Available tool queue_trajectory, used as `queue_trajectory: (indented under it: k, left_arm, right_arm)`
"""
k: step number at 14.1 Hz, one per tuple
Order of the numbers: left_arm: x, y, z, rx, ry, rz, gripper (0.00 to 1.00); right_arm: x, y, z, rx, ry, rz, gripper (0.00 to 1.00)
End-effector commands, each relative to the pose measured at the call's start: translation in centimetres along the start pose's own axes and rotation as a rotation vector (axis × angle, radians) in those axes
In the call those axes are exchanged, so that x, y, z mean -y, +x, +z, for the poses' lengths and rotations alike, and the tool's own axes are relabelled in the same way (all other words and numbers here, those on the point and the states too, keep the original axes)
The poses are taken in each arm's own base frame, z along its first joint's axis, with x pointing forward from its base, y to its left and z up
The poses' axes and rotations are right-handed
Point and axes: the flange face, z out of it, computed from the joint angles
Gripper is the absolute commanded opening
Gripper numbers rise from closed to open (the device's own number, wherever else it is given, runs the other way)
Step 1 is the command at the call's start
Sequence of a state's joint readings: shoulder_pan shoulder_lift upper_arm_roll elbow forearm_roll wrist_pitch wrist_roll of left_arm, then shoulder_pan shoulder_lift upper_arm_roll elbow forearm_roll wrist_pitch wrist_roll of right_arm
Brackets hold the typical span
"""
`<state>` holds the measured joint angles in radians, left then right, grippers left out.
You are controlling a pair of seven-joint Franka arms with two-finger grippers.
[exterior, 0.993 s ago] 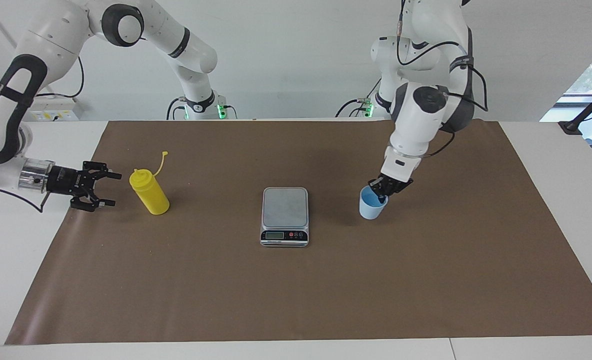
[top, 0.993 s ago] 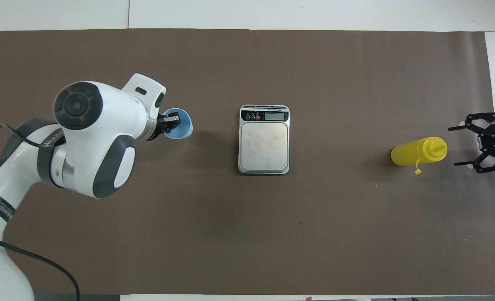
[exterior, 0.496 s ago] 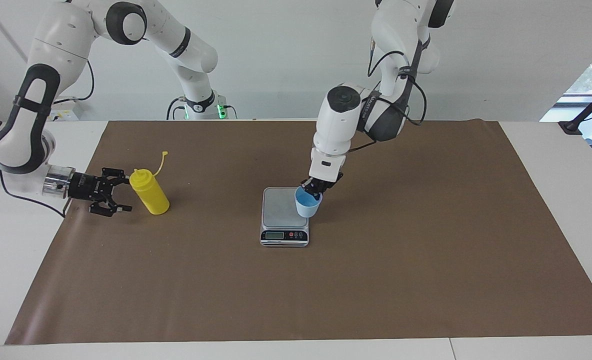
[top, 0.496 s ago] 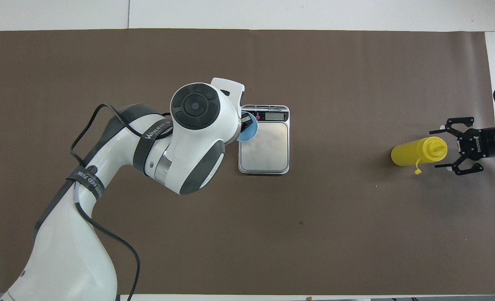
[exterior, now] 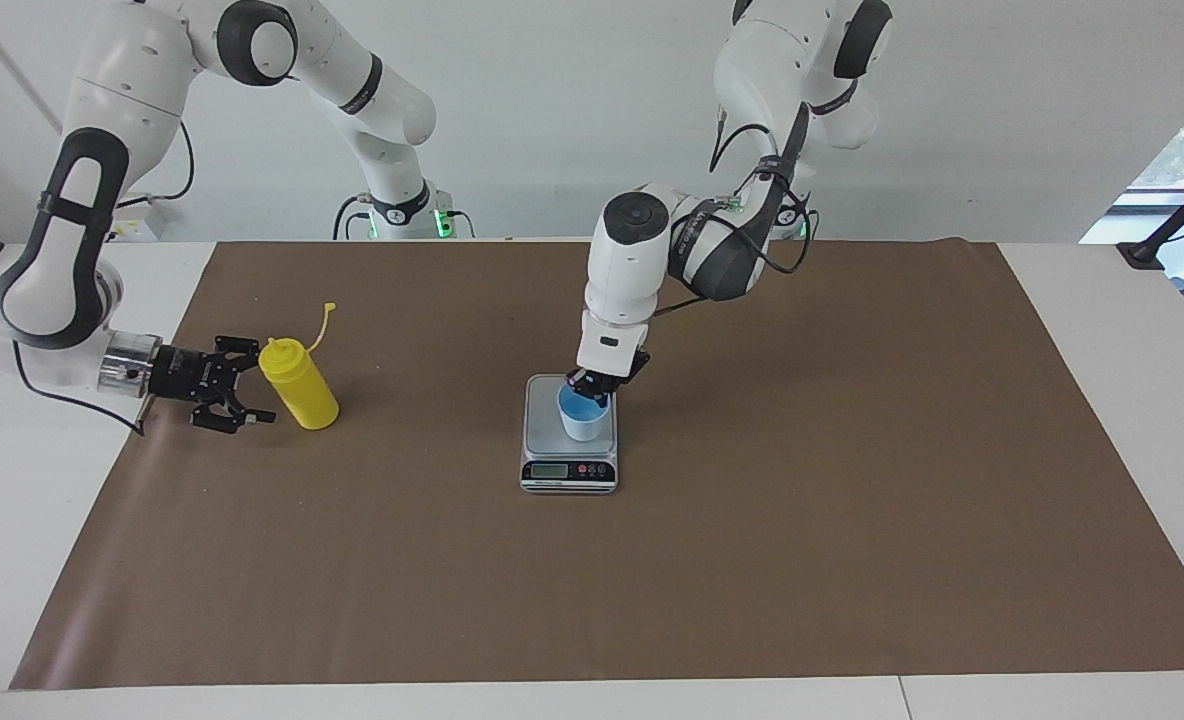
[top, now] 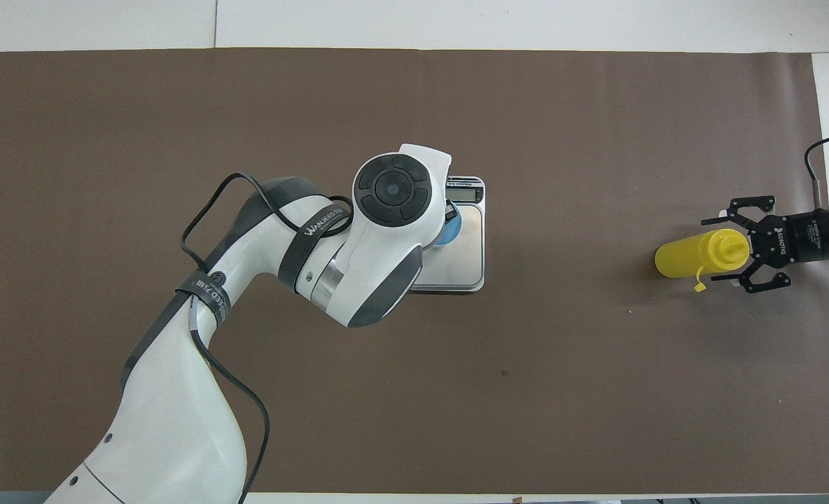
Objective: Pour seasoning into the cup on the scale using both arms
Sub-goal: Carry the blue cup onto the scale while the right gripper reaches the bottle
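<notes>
The left gripper (exterior: 592, 385) is pinched shut on the rim of the light blue cup (exterior: 583, 414), with one finger inside the cup and the other outside its wall. The cup sits over the grey weighing plate of the silver scale (exterior: 569, 437), upright, and whether its base already rests on the plate or hangs just above it cannot be told. The scale stands in the middle of the brown mat (exterior: 752, 560), its display and buttons on the edge farther from the robots. In the overhead view the left arm's white wrist covers most of the cup (top: 449, 228) and a good part of the scale (top: 469, 245), so only a blue sliver shows beside the wrist.

Toward the right arm's end of the table, the yellow seasoning bottle (exterior: 297, 383) stands on the mat, leaning a little, with its small cap dangling on a thin tether beside the nozzle. The right gripper (exterior: 244, 390) is low beside it, slanting downward, with its fingers spread wide, their tips reaching either side of the bottle's upper part without closing on it. From above, the right gripper (top: 726, 250) frames the bottle's (top: 694, 255) nozzle end in the same way
</notes>
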<state>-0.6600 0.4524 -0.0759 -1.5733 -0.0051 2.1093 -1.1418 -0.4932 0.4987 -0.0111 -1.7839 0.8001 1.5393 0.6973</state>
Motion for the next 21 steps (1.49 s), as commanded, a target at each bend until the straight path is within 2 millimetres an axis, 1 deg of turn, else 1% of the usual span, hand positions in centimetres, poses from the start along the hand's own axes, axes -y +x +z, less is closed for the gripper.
queue_trajectory:
  k: [1, 2, 4, 5, 6, 7, 9, 11, 12, 13, 14, 15, 16, 17, 18, 19, 21]
  left_arm:
    - [0.0, -1.0, 0.7, -0.014, 0.026, 0.005, 0.0]
    - [-0.1, -1.3, 0.9, -0.02, 0.012, 0.008, 0.0]
    - [-0.2, -1.2, 0.9, -0.032, -0.016, 0.009, 0.0]
    - [0.0, -1.4, 1.2, -0.03, -0.012, 0.012, 0.45]
    - [0.2, -1.6, 1.5, -0.028, -0.004, 0.019, 0.99]
    - [0.2, -1.7, 1.4, -0.028, -0.003, 0.022, 1.0]
    - [0.4, -1.7, -0.1, -0.034, -0.015, 0.024, 1.0]
    - [1.4, -1.6, -2.8, -0.048, -0.039, 0.019, 1.0]
    - [1.9, -1.9, -4.0, -0.054, -0.046, 0.02, 1.0]
    - [2.3, -2.2, -5.2, -0.059, -0.052, 0.021, 1.0]
    - [3.0, -2.3, -5.9, -0.057, -0.045, 0.018, 1.0]
    - [3.8, -2.3, -6.6, -0.056, -0.035, 0.02, 1.0]
    - [5.1, -1.5, -7.2, -0.055, -0.02, 0.028, 1.0]
    - [6.6, -0.7, -7.6, -0.053, -0.006, 0.062, 1.0]
    - [7.8, 0.2, -7.5, -0.051, 0.006, 0.108, 1.0]
    - [9.2, 1.6, -7.5, -0.05, 0.016, 0.131, 1.0]
    - [11.4, 4.5, -7.3, -0.045, 0.033, 0.187, 1.0]
  right_arm:
    - [-0.4, -0.7, 0.9, 0.001, 0.012, -0.019, 1.0]
    - [-0.6, -0.7, 1.1, 0.004, 0.012, -0.016, 1.0]
    - [-0.6, -0.8, 1.1, 0.002, 0.013, -0.017, 1.0]
    - [-0.6, -0.7, 1.2, 0.001, 0.011, -0.017, 1.0]
    - [-0.6, -0.8, 1.2, 0.002, 0.012, -0.017, 1.0]
    - [-0.6, -0.8, 1.1, 0.0, 0.014, -0.016, 1.0]
    - [-0.4, -0.7, 1.1, -0.013, 0.023, -0.013, 1.0]
    - [-0.1, -0.9, 1.6, -0.014, 0.019, -0.016, 1.0]
    - [-0.2, -0.9, 1.6, -0.014, 0.018, -0.017, 0.96]
    - [-0.2, -0.8, 1.7, -0.013, 0.018, -0.014, 0.88]
    - [-0.2, -0.9, 1.8, -0.011, 0.017, -0.014, 0.8]
    - [-0.2, -0.9, 1.8, -0.01, 0.018, -0.015, 0.8]
    - [-0.2, -0.9, 1.8, -0.008, 0.021, -0.015, 0.75]
    - [-0.2, -0.9, 1.8, -0.008, 0.024, -0.015, 0.67]
    - [-0.2, -0.9, 1.8, -0.008, 0.024, -0.015, 0.52]
    - [-0.2, -0.9, 1.8, -0.008, 0.026, -0.014, 0.4]
    - [0.0, -1.1, 1.8, -0.007, 0.029, -0.012, 0.03]
